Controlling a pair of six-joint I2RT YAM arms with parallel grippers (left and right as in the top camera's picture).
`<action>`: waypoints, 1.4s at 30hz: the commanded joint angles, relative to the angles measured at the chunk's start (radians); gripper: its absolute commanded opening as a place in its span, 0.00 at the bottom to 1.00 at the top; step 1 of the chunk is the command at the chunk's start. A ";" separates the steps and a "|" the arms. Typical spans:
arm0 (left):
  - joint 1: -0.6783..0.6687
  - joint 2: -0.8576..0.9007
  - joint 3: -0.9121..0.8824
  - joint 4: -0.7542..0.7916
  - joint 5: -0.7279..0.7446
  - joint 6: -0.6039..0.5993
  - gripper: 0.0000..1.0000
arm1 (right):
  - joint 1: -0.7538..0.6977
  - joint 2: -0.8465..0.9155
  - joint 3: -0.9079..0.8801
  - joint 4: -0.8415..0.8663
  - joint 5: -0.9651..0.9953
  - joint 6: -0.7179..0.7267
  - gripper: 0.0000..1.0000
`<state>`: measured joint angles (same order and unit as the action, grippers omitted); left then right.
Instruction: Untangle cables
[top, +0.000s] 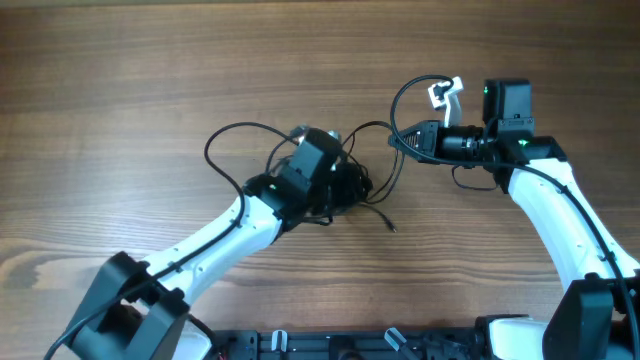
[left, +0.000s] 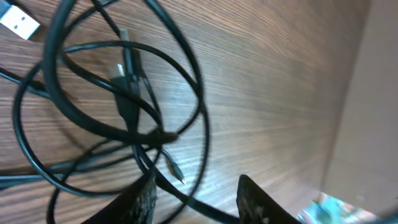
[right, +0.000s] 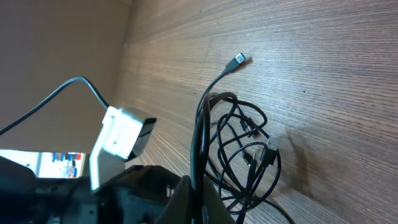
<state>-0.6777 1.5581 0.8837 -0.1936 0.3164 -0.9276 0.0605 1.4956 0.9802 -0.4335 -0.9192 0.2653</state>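
Observation:
The cables (top: 368, 186) are thin black cords in a loose tangle at the table's middle, with one loop (top: 222, 138) spreading left. My left gripper (top: 345, 188) is right over the tangle. In the left wrist view it (left: 199, 202) is open, with one cord (left: 186, 196) running between its fingers and the looped cables (left: 124, 106) just ahead. My right gripper (top: 398, 137) is to the right of the tangle. In the right wrist view it (right: 200, 199) is shut on a black cable (right: 200, 134) that leads to the tangle (right: 245, 149).
A white camera with a cord is mounted on my right wrist; the left arm's white camera shows in the right wrist view (right: 121, 134). A loose plug end (right: 238, 60) lies on the wood. A silver USB plug (left: 18, 22) lies at the tangle's edge.

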 joint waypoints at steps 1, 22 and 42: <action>-0.014 0.066 0.005 0.007 -0.111 -0.009 0.43 | 0.004 -0.020 0.016 -0.005 -0.002 0.005 0.04; 0.034 0.114 0.005 0.290 -0.254 0.002 0.34 | 0.004 -0.020 0.016 -0.085 -0.001 -0.004 0.04; 0.007 0.206 0.005 0.341 -0.278 -0.001 0.48 | 0.006 -0.020 0.016 -0.103 -0.024 -0.004 0.04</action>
<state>-0.6678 1.7370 0.8822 0.1394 0.0719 -0.9302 0.0612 1.4952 0.9806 -0.5373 -0.9192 0.2646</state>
